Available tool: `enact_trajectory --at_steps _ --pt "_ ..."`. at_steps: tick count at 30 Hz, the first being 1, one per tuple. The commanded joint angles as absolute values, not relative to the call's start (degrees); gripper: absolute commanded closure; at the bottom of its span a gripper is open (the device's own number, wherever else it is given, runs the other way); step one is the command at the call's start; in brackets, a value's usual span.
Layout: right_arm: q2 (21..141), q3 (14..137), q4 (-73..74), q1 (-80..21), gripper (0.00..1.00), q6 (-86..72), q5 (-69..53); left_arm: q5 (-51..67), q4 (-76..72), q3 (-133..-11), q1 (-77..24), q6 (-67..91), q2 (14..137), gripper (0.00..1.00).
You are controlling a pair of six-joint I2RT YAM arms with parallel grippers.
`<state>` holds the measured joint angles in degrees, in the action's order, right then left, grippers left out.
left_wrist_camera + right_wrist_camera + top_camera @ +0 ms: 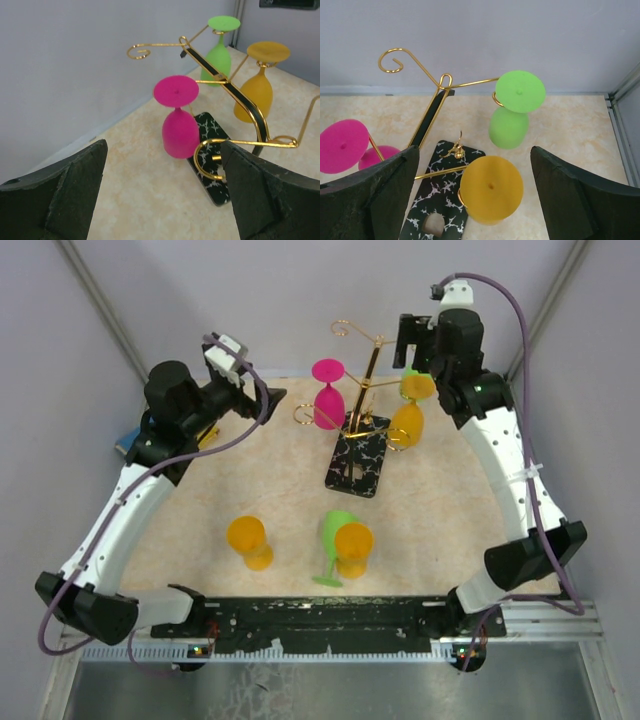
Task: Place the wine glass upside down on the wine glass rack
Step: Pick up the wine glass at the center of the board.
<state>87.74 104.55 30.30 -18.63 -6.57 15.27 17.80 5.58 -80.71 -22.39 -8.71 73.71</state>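
My left fingers (60,200) are spread wide with nothing between them, and so are my right fingers (370,195); both hover near the rack (357,455) at the far side of the worktop (280,480). A pink glass (328,395), a green glass (512,107) and an orange glass (407,425) hang bowl-down on its arms. Nearer my bases a loose orange glass (248,540) stands alone, and a loose green glass (336,535) sits just beside a second orange glass (353,543)
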Motion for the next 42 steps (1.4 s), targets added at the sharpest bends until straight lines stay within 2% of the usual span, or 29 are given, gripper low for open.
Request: enact_trajectory --at_steps 1,10,15,30,42 --pt "89.0 109.8 27.5 -18.7 0.08 -4.5 14.2 17.0 17.5 -80.2 -22.7 -7.5 69.6 0.0" --pt "92.7 115.6 30.1 -18.7 0.08 -3.6 14.3 24.1 36.9 -81.2 -25.9 -3.5 70.1 0.01" --pt "93.1 114.9 30.2 -18.7 0.07 -4.2 13.4 17.9 41.8 -80.9 -35.0 -4.5 71.2 0.01" --pt "88.7 107.8 29.5 -18.7 0.06 -6.4 13.0 11.4 39.8 -77.5 -45.1 -5.8 77.6 0.01" --pt "86.9 106.3 31.2 -18.7 0.06 -5.3 15.5 21.2 41.0 -78.7 -48.5 -8.2 81.4 0.01"
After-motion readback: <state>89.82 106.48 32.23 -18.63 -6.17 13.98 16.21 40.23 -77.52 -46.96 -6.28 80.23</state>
